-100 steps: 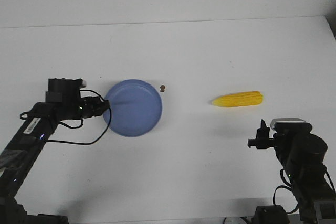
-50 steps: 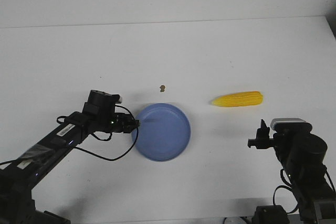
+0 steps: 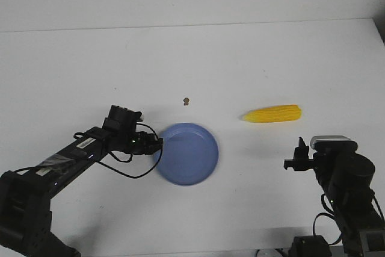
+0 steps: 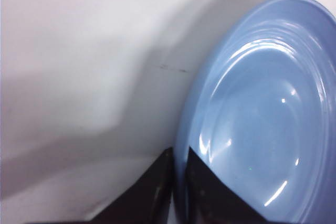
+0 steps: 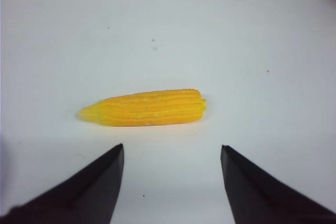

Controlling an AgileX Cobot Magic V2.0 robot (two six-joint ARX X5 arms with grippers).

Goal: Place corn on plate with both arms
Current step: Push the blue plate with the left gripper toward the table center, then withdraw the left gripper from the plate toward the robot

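Left gripper (image 3: 157,143) pinching the plate's (image 3: 187,154) left rim. Right gripper (image 5: 172,182) spread wide, near the corn (image 3: 272,114) but apart. Corn flat on the table (image 3: 240,58), right of plate

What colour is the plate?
Plain blue-lavender plate, clearest in the left wrist view.

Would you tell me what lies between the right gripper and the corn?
Nothing: in the right wrist view, only bare table separates the open right gripper from the corn.
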